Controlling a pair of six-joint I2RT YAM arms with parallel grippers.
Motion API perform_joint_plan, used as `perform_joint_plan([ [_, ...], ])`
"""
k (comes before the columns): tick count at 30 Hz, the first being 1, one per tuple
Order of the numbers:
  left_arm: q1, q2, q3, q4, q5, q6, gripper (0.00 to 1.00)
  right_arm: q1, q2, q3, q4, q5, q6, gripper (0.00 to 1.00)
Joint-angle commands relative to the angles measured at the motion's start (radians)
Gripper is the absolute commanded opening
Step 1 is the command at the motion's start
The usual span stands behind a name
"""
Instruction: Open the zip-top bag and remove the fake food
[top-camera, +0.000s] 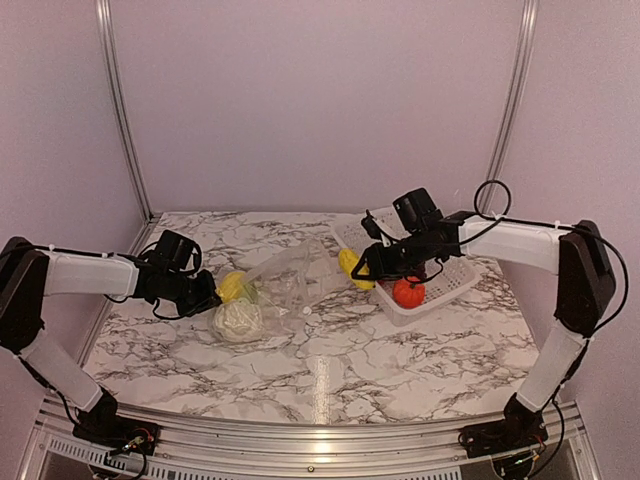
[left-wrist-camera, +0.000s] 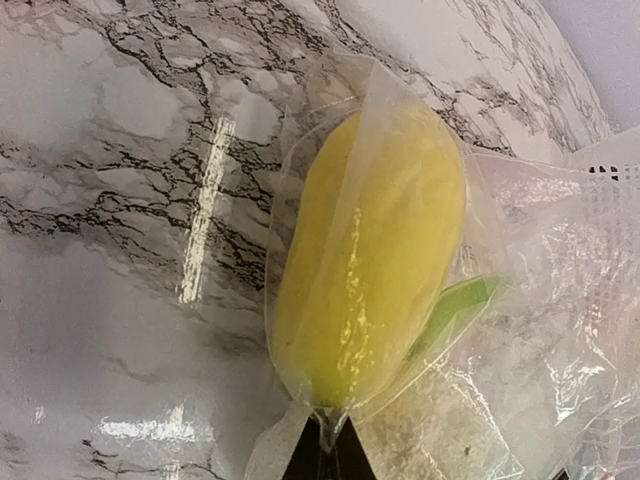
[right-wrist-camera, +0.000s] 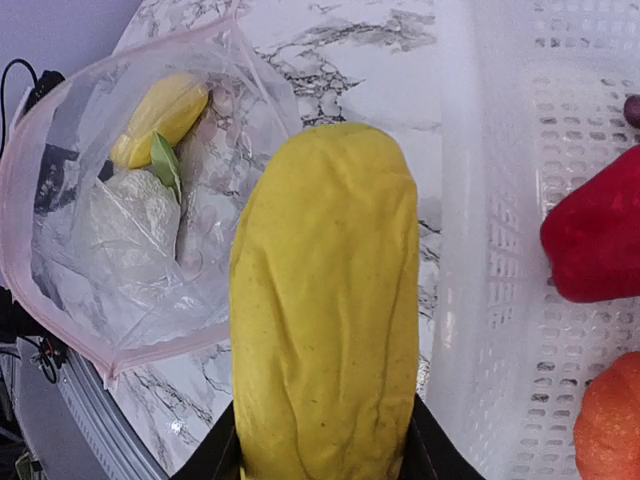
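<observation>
Our right gripper (top-camera: 360, 268) is clamped on a long yellow toy food (right-wrist-camera: 325, 300), holding it outside the zip-top bag (top-camera: 290, 275) and just beside the white lattice basket (right-wrist-camera: 460, 200). A red piece (right-wrist-camera: 595, 240) and an orange piece (right-wrist-camera: 610, 420) already lie in the basket, so we judge it to be the drop spot. Our left gripper (left-wrist-camera: 325, 455) is pinched tight on the bag's closed end. That anchors the bag on the marble table (top-camera: 350, 350) with its mouth gaping toward the right arm. A yellow leafed fruit (left-wrist-camera: 370, 250) and a cream-white piece (right-wrist-camera: 125, 235) lie inside, not yet removed.
</observation>
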Motion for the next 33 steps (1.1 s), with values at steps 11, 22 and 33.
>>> perform_joint_plan([
  [11, 0.009, 0.030, -0.004, 0.027, 0.031, 0.009, 0.00, -0.366, -0.101, -0.015, -0.162, 0.133, -0.161, 0.37],
  [22, 0.008, 0.033, 0.001, 0.020, 0.038, 0.020, 0.00, -0.411, -0.085, -0.009, -0.204, 0.203, -0.198, 0.72],
  [33, 0.008, 0.029, -0.007, 0.040, 0.057, 0.019, 0.00, -0.262, -0.124, 0.054, -0.093, 0.011, -0.124, 0.63],
])
